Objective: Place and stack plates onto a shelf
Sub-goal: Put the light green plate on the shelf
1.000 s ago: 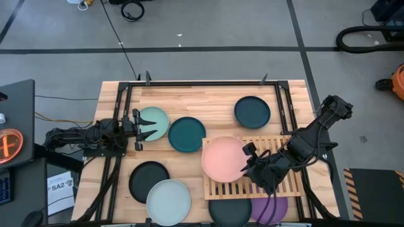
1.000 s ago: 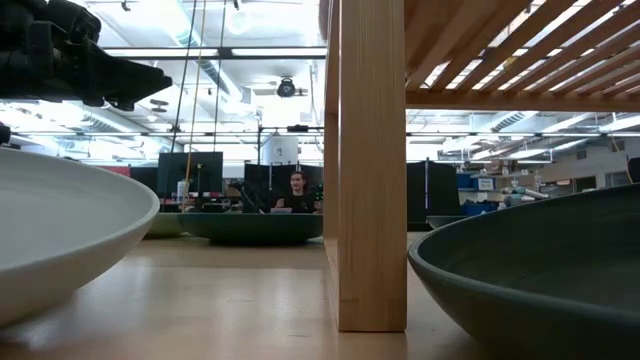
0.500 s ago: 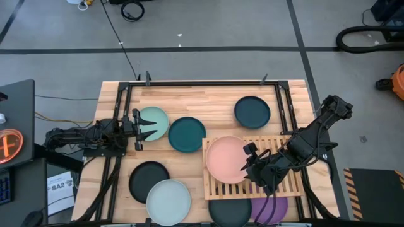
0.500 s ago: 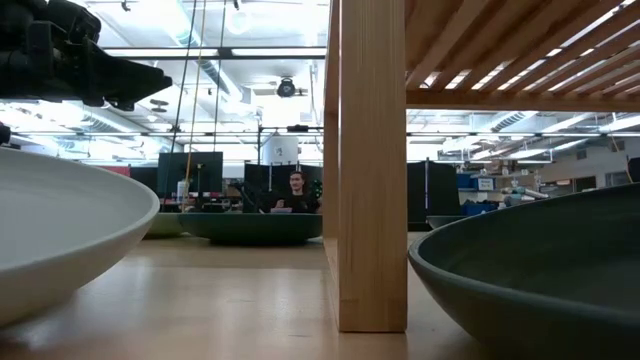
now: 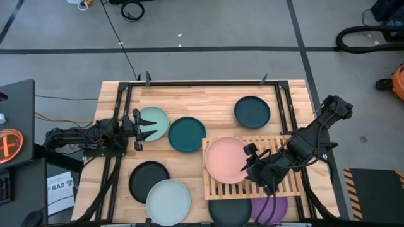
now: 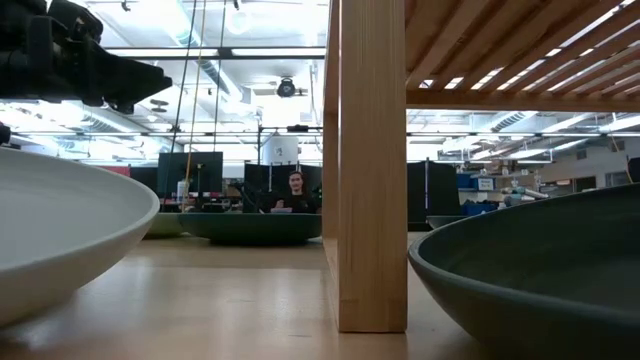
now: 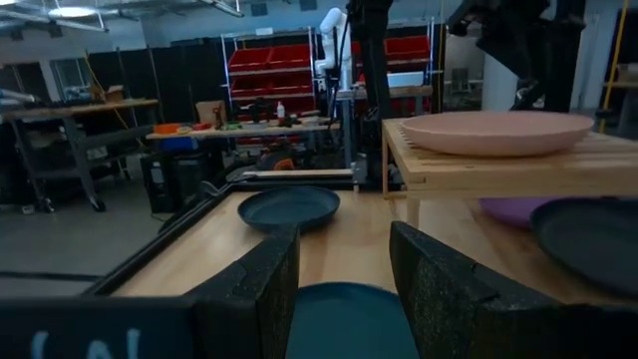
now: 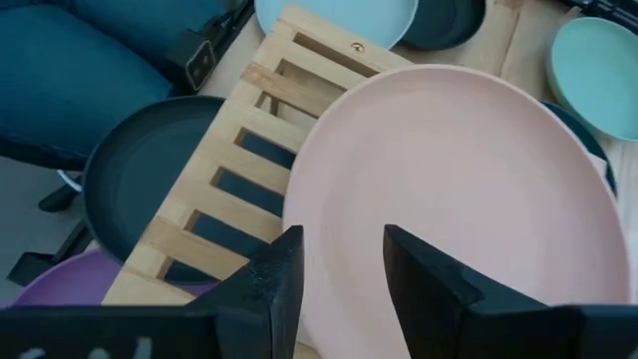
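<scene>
The pink plate [image 5: 225,159] lies flat on the left half of the slatted wooden shelf [image 5: 278,144]. My right gripper [image 5: 247,162] is open just above the plate's right rim, with the pink plate [image 8: 449,189] spread out beyond the fingers; I see no hold. My left gripper [image 5: 150,128] is open over the mint plate [image 5: 154,120], pointing at the teal plate [image 5: 187,134]. A dark navy plate [image 5: 252,111], a black plate [image 5: 149,181] and a pale blue-grey plate [image 5: 168,202] rest on the table. A dark plate [image 5: 230,211] and a purple plate [image 5: 271,209] lie partly under the shelf.
The right half of the shelf [image 8: 214,199] is bare slats. A black frame rail [image 5: 202,82] runs along the table's far edge and down both sides. The shelf's wooden leg [image 6: 372,160] stands between the pale plate [image 6: 60,230] and the dark plate [image 6: 540,270]. A person [image 6: 296,192] sits beyond the table.
The pink plate has slid a little toward the table's right: a second ago its left rim overhung the shelf's left edge, and now it lies within it. My right gripper stays at the plate's right rim. My left arm has kept still.
</scene>
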You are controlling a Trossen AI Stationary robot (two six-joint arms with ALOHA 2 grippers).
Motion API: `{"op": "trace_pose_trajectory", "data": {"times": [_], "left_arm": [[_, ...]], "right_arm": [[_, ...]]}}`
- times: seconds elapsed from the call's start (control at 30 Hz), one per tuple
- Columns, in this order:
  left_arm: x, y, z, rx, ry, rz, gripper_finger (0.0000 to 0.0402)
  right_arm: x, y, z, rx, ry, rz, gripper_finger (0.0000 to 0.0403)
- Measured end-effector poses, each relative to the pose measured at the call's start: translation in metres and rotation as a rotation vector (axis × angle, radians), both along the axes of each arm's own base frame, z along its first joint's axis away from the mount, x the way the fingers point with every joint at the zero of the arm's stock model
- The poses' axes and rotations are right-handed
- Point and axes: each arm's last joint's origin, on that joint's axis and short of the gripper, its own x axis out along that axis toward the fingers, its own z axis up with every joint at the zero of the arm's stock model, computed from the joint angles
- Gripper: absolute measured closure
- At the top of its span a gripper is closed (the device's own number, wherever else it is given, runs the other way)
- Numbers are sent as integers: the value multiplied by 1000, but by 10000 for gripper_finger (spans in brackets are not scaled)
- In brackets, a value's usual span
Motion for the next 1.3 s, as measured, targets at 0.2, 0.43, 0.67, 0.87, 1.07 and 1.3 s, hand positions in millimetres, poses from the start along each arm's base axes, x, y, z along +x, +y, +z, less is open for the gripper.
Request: {"op": "trace_pose_trajectory", "data": {"times": [0.2, 0.43, 0.67, 0.87, 1.07, 1.3], "left_arm": [[-1, 0, 5, -98, -69, -12, 237], [-3, 0, 17, -119, -201, -23, 237], [-4, 0, 35, -121, -233, -13, 237], [7, 2, 58, -136, -169, 29, 237], [32, 2, 76, -228, 15, 37, 237], [57, 2, 68, -340, 485, 110, 237]], "right_arm": [[-13, -11, 17, 45, -49, 2, 259], [-39, -41, 49, 50, -202, -32, 259], [-59, -80, 57, 15, -361, -205, 259], [-68, -114, 54, 95, -493, -417, 259], [-69, -138, 61, 204, -599, -609, 259], [-65, -154, 60, 171, -606, -710, 259]]}}
